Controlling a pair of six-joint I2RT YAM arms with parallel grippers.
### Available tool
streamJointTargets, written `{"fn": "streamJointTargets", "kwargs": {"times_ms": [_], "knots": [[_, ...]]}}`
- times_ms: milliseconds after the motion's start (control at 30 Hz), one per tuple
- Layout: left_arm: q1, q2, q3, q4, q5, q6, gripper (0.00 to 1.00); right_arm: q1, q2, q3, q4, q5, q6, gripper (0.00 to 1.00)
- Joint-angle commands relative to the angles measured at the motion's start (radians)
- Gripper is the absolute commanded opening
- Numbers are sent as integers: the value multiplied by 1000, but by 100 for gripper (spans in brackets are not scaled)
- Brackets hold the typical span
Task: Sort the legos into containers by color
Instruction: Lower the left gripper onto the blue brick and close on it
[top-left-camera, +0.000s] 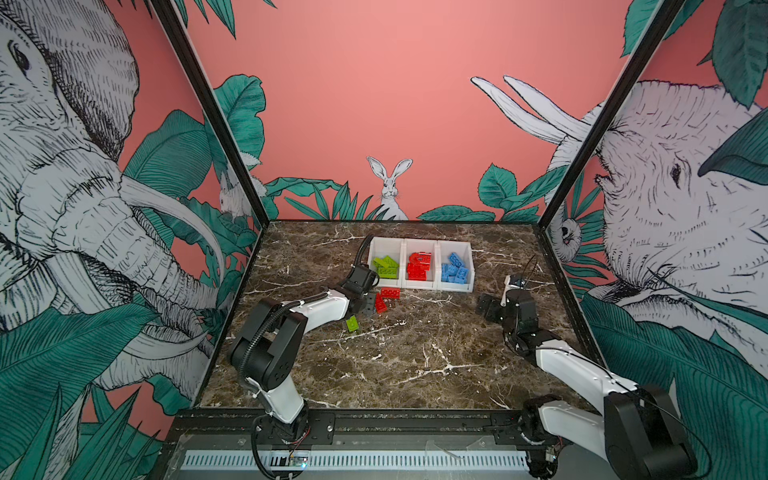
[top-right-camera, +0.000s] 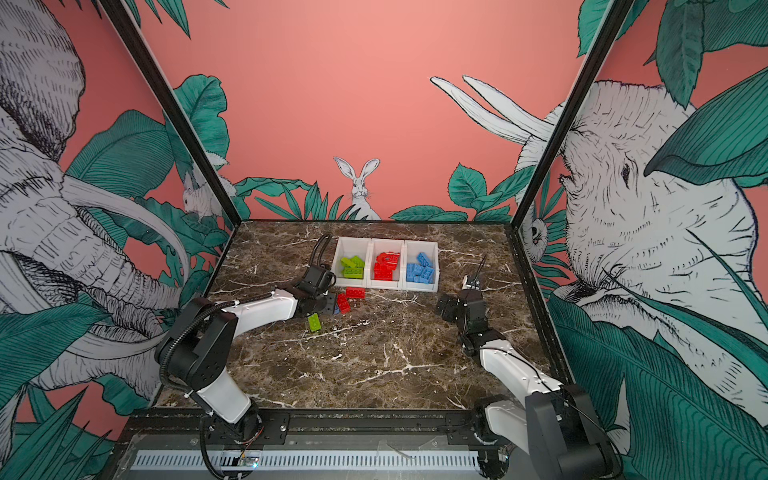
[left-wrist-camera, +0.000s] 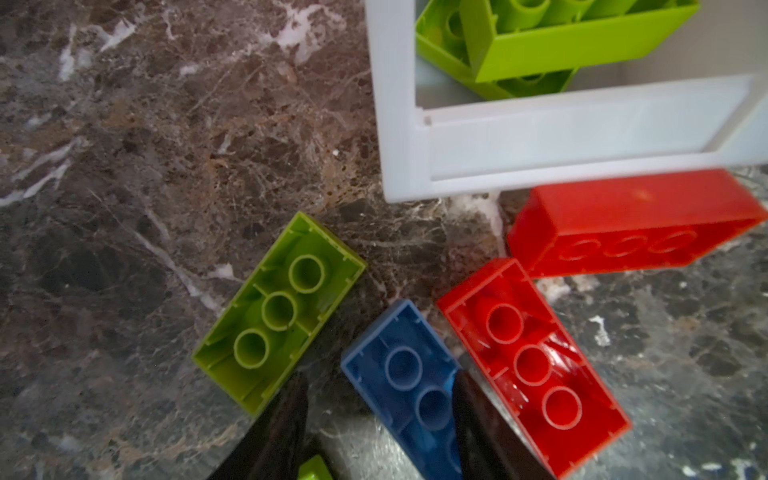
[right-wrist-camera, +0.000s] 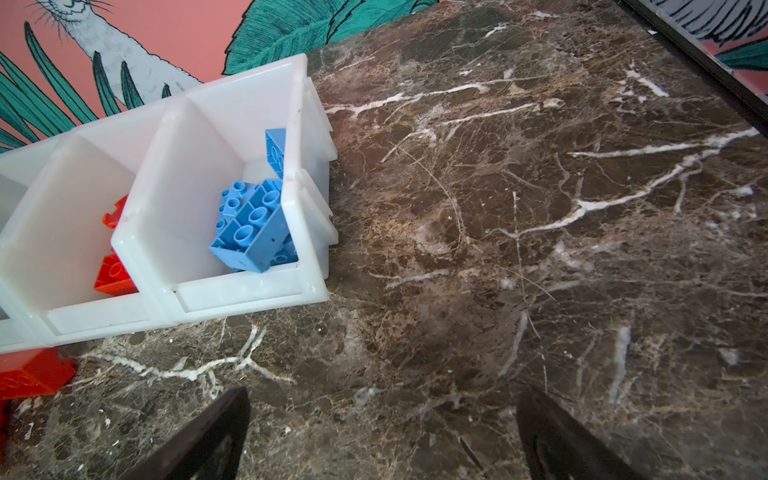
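Observation:
My left gripper (left-wrist-camera: 380, 376) (top-left-camera: 369, 304) is low on the table just in front of the containers (top-left-camera: 420, 284), open, its jaws astride an upturned blue lego (left-wrist-camera: 405, 382). One finger (left-wrist-camera: 478, 415) touches the blue lego's side; the other stands a gap away. Beside it lie two red legos (left-wrist-camera: 536, 365) (left-wrist-camera: 631, 220) and an upturned green lego (left-wrist-camera: 278, 316). Another green lego (top-left-camera: 353, 323) lies by the left wrist. The three white bins hold green (top-left-camera: 385, 266), red (top-left-camera: 419, 266) and blue legos (top-left-camera: 455, 268). My right gripper (right-wrist-camera: 384, 395) (top-left-camera: 488, 307) hangs open over bare table.
The marble table (top-left-camera: 395, 365) is walled on three sides by printed panels. A black rail (top-left-camera: 415, 419) runs along the front edge. The right arm rests right of the bins, near the right wall.

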Motion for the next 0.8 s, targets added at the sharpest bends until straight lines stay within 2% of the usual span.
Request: {"fn": "streamJointTargets", "kwargs": {"times_ms": [0, 200, 333, 467, 767], "knots": [[0, -78, -42, -100, -22, 19, 57, -2, 2, 32, 23, 4, -6, 98], [0, -193, -109, -164, 28, 15, 51, -2, 3, 33, 26, -4, -2, 98], [1, -258, -113, -192, 49, 30, 52, -3, -1, 32, 28, -5, 2, 98], [-1, -299, -110, -120, 121, 44, 54, -2, -2, 32, 29, -9, 6, 98], [-3, -154, -41, -69, 125, 58, 60, -2, -16, 26, 18, 5, -2, 98]]}}
